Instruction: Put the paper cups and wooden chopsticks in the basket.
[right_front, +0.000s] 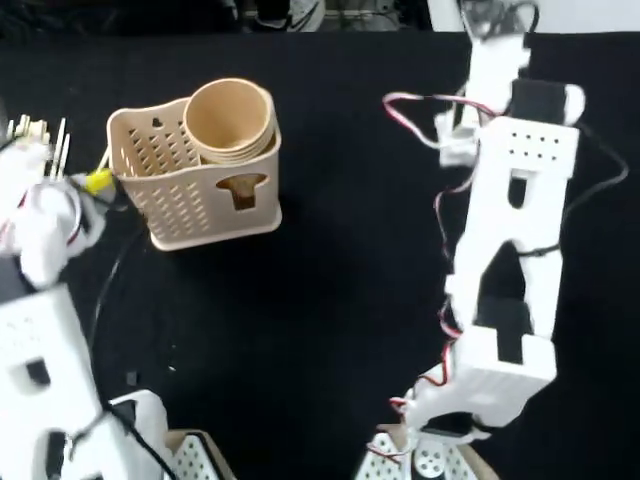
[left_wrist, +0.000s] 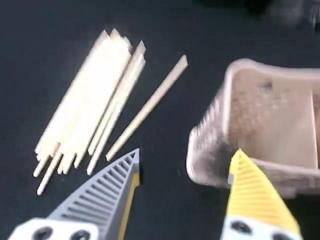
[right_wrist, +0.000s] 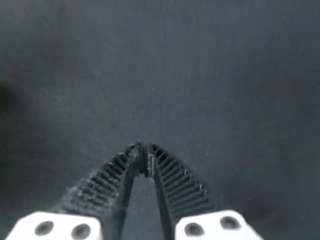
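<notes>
Nearest the lens on the left wrist: left hand (left_wrist: 188, 155), grey and yellow fingers spread wide apart, gripping nothing, poised over the black desk (left_wrist: 165, 30). Just beyond the grey finger, wooden chopsticks (left_wrist: 90, 105) in a loose bundle flat on the desk, one stick lying apart from the rest, on the side toward the basket (left_wrist: 260, 100). Beside the yellow fingertip, the basket's near corner, with a strip of bare desk between its wall and the sticks.

From the high camera: beige perforated basket standing upright toward the far left of the desk. Stacked paper cups (right_front: 230, 120) inside it at the far right corner, rim of the stack rising above the basket's edge. Chopsticks at the desk's left edge, outside the basket and just beside it. Left arm low on the left side, yellow fingertip close to the basket's left wall.

On the right: right hand (right_wrist: 145, 155), ridged fingers pressed together on nothing, above plain dark desk. Right arm stretched toward the far edge, well apart from the basket. Wide open stretch of black desk between the two arms and in front of the basket.
</notes>
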